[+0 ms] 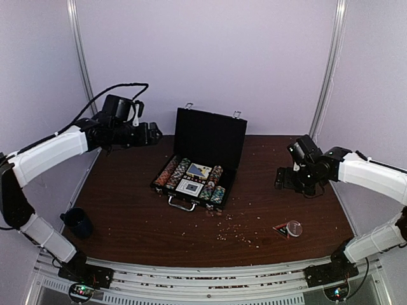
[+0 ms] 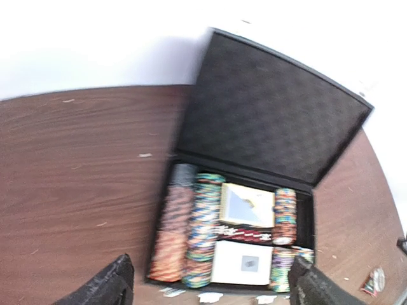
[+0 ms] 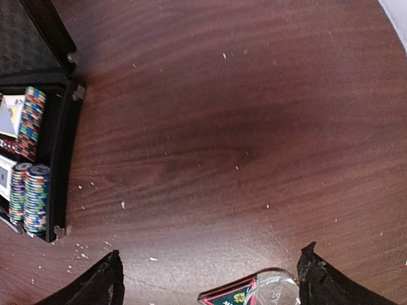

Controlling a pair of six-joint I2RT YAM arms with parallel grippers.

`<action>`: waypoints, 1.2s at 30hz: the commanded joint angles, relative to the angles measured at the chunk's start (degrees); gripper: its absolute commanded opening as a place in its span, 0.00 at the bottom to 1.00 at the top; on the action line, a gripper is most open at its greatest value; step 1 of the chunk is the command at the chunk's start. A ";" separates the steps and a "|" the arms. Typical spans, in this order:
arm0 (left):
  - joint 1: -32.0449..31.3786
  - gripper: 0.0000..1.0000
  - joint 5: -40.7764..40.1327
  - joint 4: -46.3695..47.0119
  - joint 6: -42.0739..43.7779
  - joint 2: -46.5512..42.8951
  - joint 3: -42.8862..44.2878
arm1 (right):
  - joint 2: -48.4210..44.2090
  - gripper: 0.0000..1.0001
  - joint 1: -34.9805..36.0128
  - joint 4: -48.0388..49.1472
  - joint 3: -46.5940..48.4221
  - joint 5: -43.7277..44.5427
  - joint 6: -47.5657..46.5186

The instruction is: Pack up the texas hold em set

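Observation:
The texas hold em set's black case (image 1: 213, 136) stands open at the table's middle with its lid upright. Inside lie multicoloured chip rows (image 2: 203, 229), a white card box (image 2: 245, 262) and a second box (image 2: 247, 204) behind it. My left gripper (image 1: 152, 132) hovers open at the back left, above table level, looking down on the case (image 2: 267, 108); nothing sits between its fingers (image 2: 111, 284). My right gripper (image 1: 283, 178) is open over bare wood to the right of the case (image 3: 60, 159). A clear round button (image 3: 275, 289) and a small red-and-green packet (image 3: 232, 297) lie below it.
A dark blue mug (image 1: 77, 222) stands near the front left edge. Pale crumbs (image 1: 235, 232) are scattered in front of the case. The clear button and packet (image 1: 289, 229) sit at the front right. White booth walls close in the back and sides.

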 commanded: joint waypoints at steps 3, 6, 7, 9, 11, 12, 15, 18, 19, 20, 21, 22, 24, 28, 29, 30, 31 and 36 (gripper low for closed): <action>8.75 0.90 -2.83 4.25 -0.16 -15.66 -16.81 | -2.57 0.93 -0.05 -6.47 -8.42 -4.91 8.14; 9.21 0.91 -3.00 1.73 2.29 -19.24 -18.86 | -2.97 0.94 -0.05 -9.56 -11.26 -5.62 9.77; 9.31 0.91 -2.51 0.59 2.74 -19.54 -18.78 | -3.20 0.94 -0.04 -10.06 -11.91 -6.18 10.45; 9.28 0.91 -1.37 -1.63 3.15 -19.50 -18.37 | -3.96 0.95 -0.04 -9.33 -13.31 -8.03 11.10; 9.28 0.91 -0.35 -2.15 3.31 -19.16 -18.25 | -4.69 0.95 -0.05 -7.57 -15.24 -9.06 12.33; 9.29 0.91 -0.11 -1.93 3.37 -19.03 -18.39 | -4.96 0.95 -0.02 -6.57 -16.24 -9.56 12.66; 9.31 0.91 -0.03 -1.46 2.15 -18.74 -17.74 | -6.10 0.96 -0.05 -3.24 -18.49 -12.24 14.45; 9.28 0.91 1.69 0.97 0.80 -18.76 -18.32 | -7.16 0.96 0.00 -0.04 -20.62 -13.67 16.34; 9.28 0.91 2.31 1.99 0.52 -18.61 -18.81 | -7.31 0.96 -0.04 0.46 -21.14 -13.65 16.75; 9.28 0.91 2.80 2.76 0.34 -18.26 -18.99 | -7.33 0.95 -0.05 1.02 -21.69 -13.69 17.01; 9.30 0.91 3.11 3.06 0.16 -17.77 -18.83 | -7.20 0.95 -0.02 1.52 -22.39 -13.70 16.98; 9.29 0.91 3.30 3.10 -0.13 -17.33 -18.56 | -7.04 0.95 -0.05 1.82 -22.80 -13.77 16.95; 9.28 0.91 3.69 3.42 -0.70 -16.44 -18.33 | -6.59 0.93 -0.04 1.99 -23.66 -13.69 16.82; 9.33 0.90 4.54 4.09 -1.24 -15.26 -17.59 | -7.27 0.88 -0.05 3.55 -25.90 -13.84 17.88; 9.28 0.91 4.56 3.97 -1.22 -15.11 -17.33 | -7.59 0.87 -0.05 3.89 -26.30 -13.55 18.16; 9.29 0.90 4.46 3.91 -1.34 -15.19 -17.18 | -7.82 0.86 -0.14 4.14 -26.54 -13.38 18.34; 9.29 0.90 4.29 3.95 -1.41 -15.37 -17.25 | -8.06 0.84 -0.08 4.26 -26.73 -13.27 18.48; 9.28 0.90 4.16 3.92 -1.46 -15.93 -18.01 | -8.44 0.78 -0.06 3.85 -26.93 -11.87 18.58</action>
